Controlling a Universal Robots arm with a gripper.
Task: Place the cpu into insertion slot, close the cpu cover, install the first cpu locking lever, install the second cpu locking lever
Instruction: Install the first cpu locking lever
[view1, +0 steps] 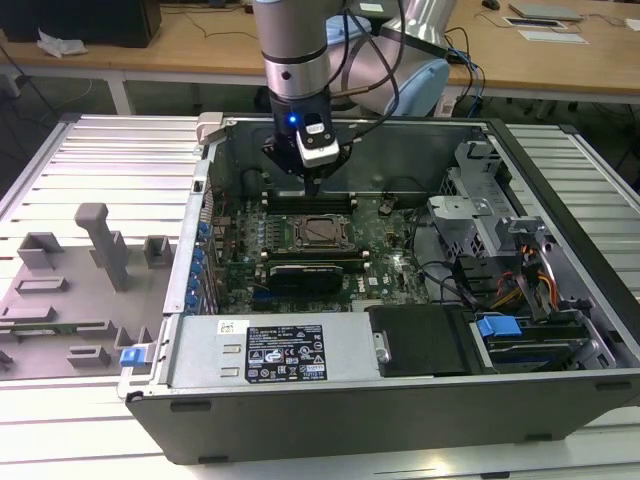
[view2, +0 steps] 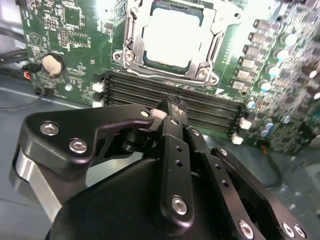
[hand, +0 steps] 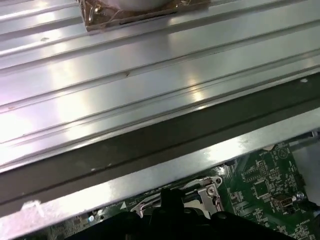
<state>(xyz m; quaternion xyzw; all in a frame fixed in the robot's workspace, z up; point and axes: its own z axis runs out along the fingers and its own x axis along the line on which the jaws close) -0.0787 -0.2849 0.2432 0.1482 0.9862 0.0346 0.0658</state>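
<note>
Ribbed table (view1: 60, 160), opened computer case (view1: 400, 400).
Hovering tool (view2: 170, 107), pinched narrow and empty, beside seated cpu (view2: 172, 32); closing cpu cover (view2: 131, 35) probably pending.

cpu cover (view2: 172, 37): far side cut off by the picture's edge in the second wrist view.
insertion slot (hand: 197, 192): mostly hidden behind the gripper (hand: 172, 200) in the first wrist view.

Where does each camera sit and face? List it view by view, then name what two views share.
Exterior view: off the arm, above the open computer case, looking down at the motherboard; arm and claw show.
Second wrist view: on the wrist, looking past the black claw at the cpu lying in the insertion slot.
First wrist view: on the wrist, facing ribbed metal table and case edge; dark claw parts show.
Shared: exterior and second wrist views both show the memory slots.
</note>
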